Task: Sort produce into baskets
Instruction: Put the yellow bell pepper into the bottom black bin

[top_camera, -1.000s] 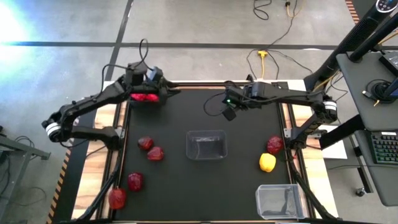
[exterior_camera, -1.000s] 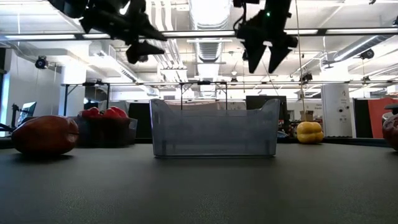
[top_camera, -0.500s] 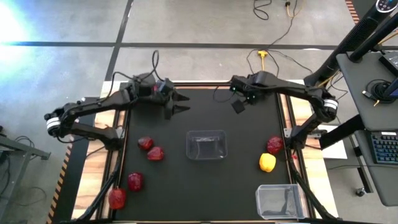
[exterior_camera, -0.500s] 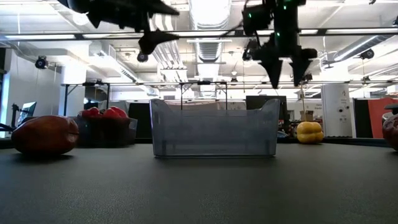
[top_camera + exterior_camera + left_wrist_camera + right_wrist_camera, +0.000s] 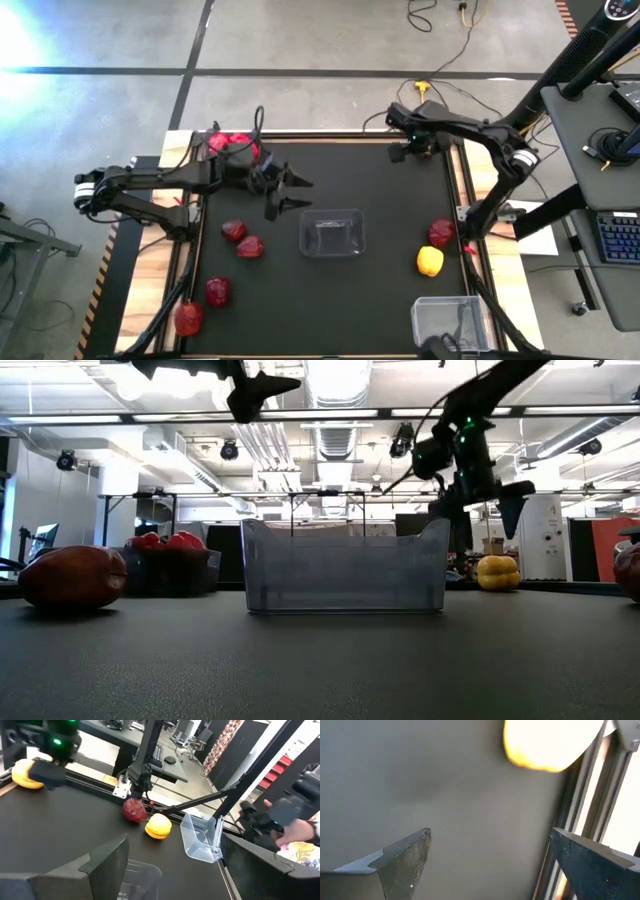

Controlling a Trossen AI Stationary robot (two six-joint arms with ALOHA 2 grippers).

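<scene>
Sorting has barely begun: bright red lumpy peppers (image 5: pixel 230 143) fill the dark grey tub (image 5: pixel 247 157) at eleven o'clock, both clear plastic tubs (image 5: pixel 332 233) sit empty, loose fruit (image 5: pixel 241 238) scattered across the black worktop (image 5: pixel 380 300), left claw (image 5: pixel 287 192) and right claw (image 5: pixel 413 149) both released, empty

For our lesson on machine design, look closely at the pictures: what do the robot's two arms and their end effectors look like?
Both arms are dark, jointed links with pale bands at a joint near the base and black cables looping off them. The left end effector has two dark, pointed, wedge-shaped fingers. The right end effector is also dark; its wrist view shows broad angular fingers, and a small green light glows on that arm.
</scene>
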